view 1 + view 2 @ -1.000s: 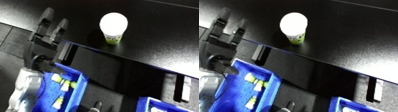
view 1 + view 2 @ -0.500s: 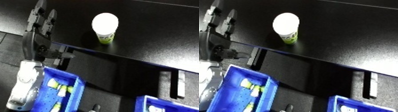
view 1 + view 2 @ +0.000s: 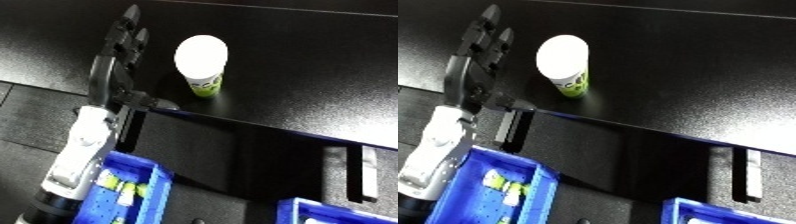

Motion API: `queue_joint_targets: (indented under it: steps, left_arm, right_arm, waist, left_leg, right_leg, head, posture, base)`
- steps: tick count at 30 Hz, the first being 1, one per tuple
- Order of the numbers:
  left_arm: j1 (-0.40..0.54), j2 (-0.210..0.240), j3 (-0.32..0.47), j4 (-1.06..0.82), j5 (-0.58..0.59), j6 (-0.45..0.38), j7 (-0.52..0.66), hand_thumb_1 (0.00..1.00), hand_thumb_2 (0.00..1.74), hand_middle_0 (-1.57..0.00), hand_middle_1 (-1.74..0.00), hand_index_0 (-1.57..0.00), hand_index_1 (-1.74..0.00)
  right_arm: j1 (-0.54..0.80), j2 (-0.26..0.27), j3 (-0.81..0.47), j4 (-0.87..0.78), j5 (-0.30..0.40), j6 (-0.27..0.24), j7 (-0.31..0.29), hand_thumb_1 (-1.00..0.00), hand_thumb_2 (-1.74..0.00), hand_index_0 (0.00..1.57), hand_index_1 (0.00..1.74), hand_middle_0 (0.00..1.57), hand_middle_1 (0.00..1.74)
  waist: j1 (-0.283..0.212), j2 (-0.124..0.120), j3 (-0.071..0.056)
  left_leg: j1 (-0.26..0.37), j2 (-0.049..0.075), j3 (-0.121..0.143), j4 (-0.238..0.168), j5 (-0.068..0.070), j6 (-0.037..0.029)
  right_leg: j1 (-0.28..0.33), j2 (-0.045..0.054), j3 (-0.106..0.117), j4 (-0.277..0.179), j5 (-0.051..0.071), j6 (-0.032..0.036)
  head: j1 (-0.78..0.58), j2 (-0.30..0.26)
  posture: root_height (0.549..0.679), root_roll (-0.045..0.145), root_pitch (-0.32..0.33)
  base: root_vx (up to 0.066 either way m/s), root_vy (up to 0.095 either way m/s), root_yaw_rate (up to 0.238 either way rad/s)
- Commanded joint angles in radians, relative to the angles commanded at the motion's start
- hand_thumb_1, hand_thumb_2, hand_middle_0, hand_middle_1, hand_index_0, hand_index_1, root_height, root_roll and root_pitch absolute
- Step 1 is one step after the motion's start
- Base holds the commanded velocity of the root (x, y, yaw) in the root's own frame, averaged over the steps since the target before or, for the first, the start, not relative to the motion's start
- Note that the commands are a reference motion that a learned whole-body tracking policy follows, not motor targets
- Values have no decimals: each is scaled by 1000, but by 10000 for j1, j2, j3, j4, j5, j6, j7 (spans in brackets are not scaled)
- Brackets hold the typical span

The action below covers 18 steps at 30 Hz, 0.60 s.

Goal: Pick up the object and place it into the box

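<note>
Cup (image 3: 202, 64) stands upper centre on the black table (image 3: 302, 60), ungrasped; my left hand (image 3: 117, 56), fingers straight, is beside it. Grasp and blue bin (image 3: 151, 186) remain.

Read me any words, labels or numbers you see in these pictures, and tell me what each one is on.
Nothing can be read.
White cup: a green-and-dark print band near its base, too blurred to make out any word.
Blue bin: small pale and green items inside, no legible marking.
Left hand, black table: no text visible.
</note>
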Motion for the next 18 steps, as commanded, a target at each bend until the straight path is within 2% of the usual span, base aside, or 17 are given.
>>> queue_joint_targets:
  steps: [6, 16, 18]
  left_arm:
    - [-581, -131, -424, 333, -69, 376, -61, 0, 0, 0, 0, 0, 0]
    - [-1390, -282, -1013, 541, 47, 889, -168, 0, 0, 0, 0, 0, 0]
    - [-1514, -316, -1102, 595, 34, 982, -173, 100, 174, -157, -174, -157, -174]
  right_arm:
    - [-162, 57, 71, 1, 38, 127, -91, 0, 0, 0, 0, 0, 0]
    - [-349, 141, 177, -14, 102, 206, -190, 0, 0, 0, 0, 0, 0]
    - [-368, 152, 194, -47, 116, 222, -217, 0, 0, 0, 0, 0, 0]
  waist:
    - [-163, 5, 34]
    - [-325, -29, 77]
    - [-357, -41, 77]
  left_leg:
    - [-31, 43, 96, 85, -81, 43]
    - [-56, 100, 157, 273, -234, 104]
    - [-54, 110, 167, 292, -257, 113]
  right_leg:
    - [-107, 6, 117, 23, 32, 44]
    - [-188, 40, 211, 118, 7, 71]
    - [-194, 57, 230, 129, -7, 69]
  head:
    - [-183, -70]
    - [-423, -67]
    - [-446, -103]
  posture:
    - [627, 28, -104]
    - [625, 26, -104]
    - [625, 25, -104]
  base:
    - [20, 5, -55]
    - [13, -5, -37]
    - [7, -11, -41]
